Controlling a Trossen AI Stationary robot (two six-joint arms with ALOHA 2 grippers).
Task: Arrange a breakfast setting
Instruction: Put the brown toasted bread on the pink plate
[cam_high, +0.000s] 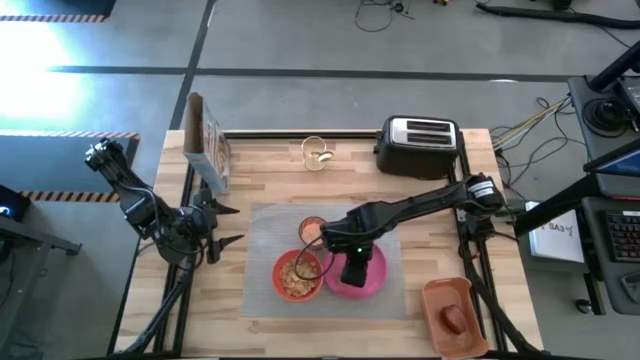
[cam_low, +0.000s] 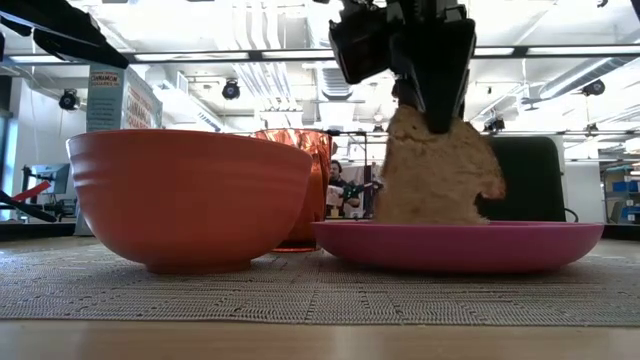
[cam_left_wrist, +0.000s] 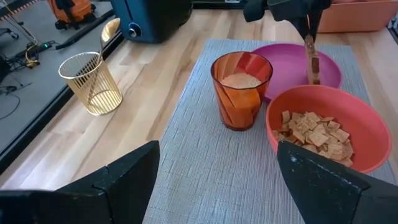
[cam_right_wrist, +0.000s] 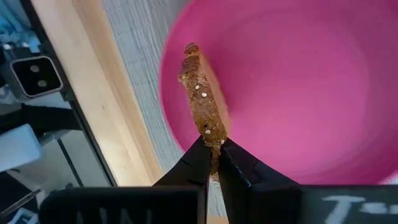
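A grey mat (cam_high: 262, 240) lies mid-table. On it stand the pink plate (cam_high: 375, 277), the red-orange bowl (cam_high: 297, 276) with cereal pieces, and a clear cup (cam_left_wrist: 241, 90) tinted orange. My right gripper (cam_high: 355, 268) is above the plate, shut on the brown toast slice (cam_low: 440, 170). My left gripper (cam_left_wrist: 214, 180) is open and empty at the mat's left side. The gold spoon (cam_left_wrist: 106, 37) stands in a gold wire holder (cam_high: 316, 153) at the far edge. The red apple (cam_high: 455, 318) lies in the orange tray. My right gripper pinches the toast's top edge (cam_right_wrist: 211, 134) between its two fingers, from above, pointing down. The slice stands on edge, upright, its lower edge (cam_low: 430, 218) on or just above the pink plate; I cannot tell which.
A black-and-chrome toaster (cam_high: 418, 145) stands at the far right. A cereal box (cam_high: 207, 150) stands at the far left. The orange tray (cam_high: 452, 312) sits at the near right corner. Bare wood shows left of the mat.
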